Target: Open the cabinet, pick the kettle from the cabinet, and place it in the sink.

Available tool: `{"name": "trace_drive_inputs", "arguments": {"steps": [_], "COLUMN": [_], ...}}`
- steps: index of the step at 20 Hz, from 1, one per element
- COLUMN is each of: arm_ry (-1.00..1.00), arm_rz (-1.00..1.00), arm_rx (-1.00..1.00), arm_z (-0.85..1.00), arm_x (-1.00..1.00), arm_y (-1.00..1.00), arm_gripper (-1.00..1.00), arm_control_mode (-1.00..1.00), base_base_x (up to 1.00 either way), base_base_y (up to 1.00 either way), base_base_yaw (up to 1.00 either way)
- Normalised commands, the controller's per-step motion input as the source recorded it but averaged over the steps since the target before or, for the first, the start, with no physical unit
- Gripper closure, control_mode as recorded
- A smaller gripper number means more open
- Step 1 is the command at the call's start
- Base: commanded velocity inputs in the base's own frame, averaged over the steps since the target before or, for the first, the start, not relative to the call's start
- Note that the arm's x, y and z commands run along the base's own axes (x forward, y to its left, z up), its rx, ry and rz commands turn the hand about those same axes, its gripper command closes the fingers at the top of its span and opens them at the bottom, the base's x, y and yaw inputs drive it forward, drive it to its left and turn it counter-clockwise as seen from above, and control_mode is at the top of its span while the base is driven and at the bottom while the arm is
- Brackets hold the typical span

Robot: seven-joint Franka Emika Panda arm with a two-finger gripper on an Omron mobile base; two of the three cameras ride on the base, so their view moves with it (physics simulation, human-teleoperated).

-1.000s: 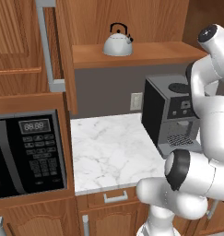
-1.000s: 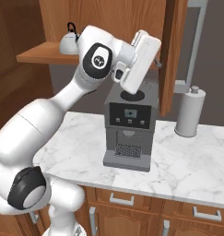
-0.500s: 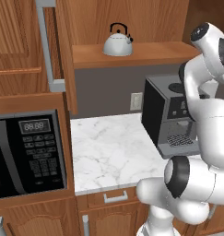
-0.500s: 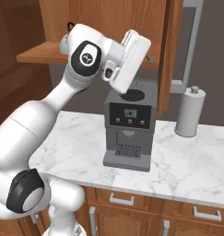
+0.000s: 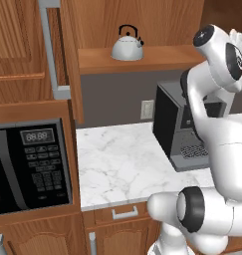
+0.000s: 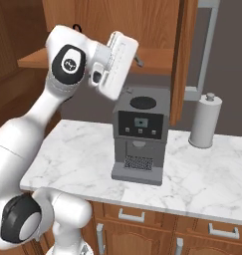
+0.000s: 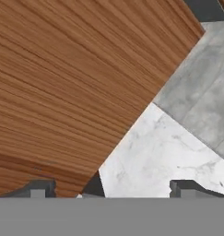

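The cabinet (image 5: 142, 30) stands open, both doors swung aside, above the marble countertop (image 5: 122, 164) and coffee machine (image 6: 140, 134). The kettle (image 5: 127, 46) sits upright on the cabinet's bottom shelf. The gripper (image 7: 113, 186), seemingly raised near the right door, has its jaws spread wide and empty.

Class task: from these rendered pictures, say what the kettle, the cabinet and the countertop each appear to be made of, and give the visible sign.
Kettle: probably brushed metal, pale silver sheen; black handle, perhaps plastic.
Cabinet: reddish-brown wood, visible grain.
Countertop: white marble look, grey veining, smooth finish.
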Motion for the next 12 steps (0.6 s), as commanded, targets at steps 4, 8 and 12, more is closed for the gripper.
{"name": "trace_drive_inputs", "arguments": {"steps": [4,8,12], "arm_ry": [0.25,0.20,0.11], "arm_rz": [0.31,0.40,0.45], "arm_rx": [-0.06,-0.01,-0.02], "arm_z": [0.14,0.10,0.06], "arm_x": [-0.15,-0.16,-0.16], "arm_y": [0.45,0.44,0.44], "arm_gripper": [-1.00,-1.00,-1.00], "arm_control_mode": [-1.00,-1.00,-1.00], "base_base_x": [0.00,0.00,0.00], "base_base_y": [0.00,0.00,0.00], "base_base_yaw": [0.00,0.00,0.00]}}
